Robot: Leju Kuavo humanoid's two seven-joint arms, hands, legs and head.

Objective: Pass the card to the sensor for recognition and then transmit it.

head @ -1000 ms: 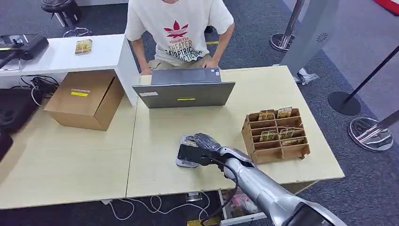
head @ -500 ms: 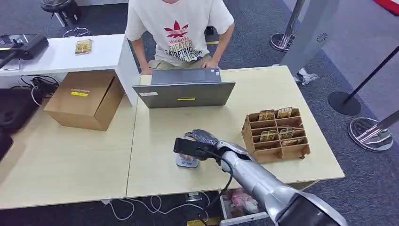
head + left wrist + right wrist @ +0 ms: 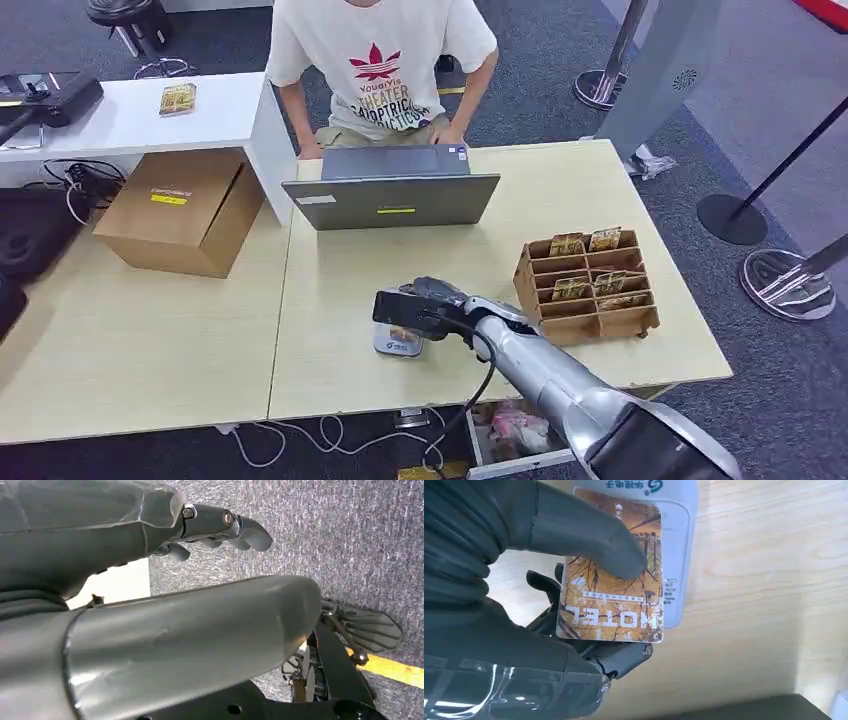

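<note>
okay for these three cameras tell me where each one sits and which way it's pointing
Head view: high on the robot, facing forward and down at the table; right arm and right hand show.
Left wrist view: behind the hanging left hand, facing the carpet.
Right wrist view: behind the right hand, facing the hotel card over the card reader.
Head and right wrist views share hand and reader.
</note>
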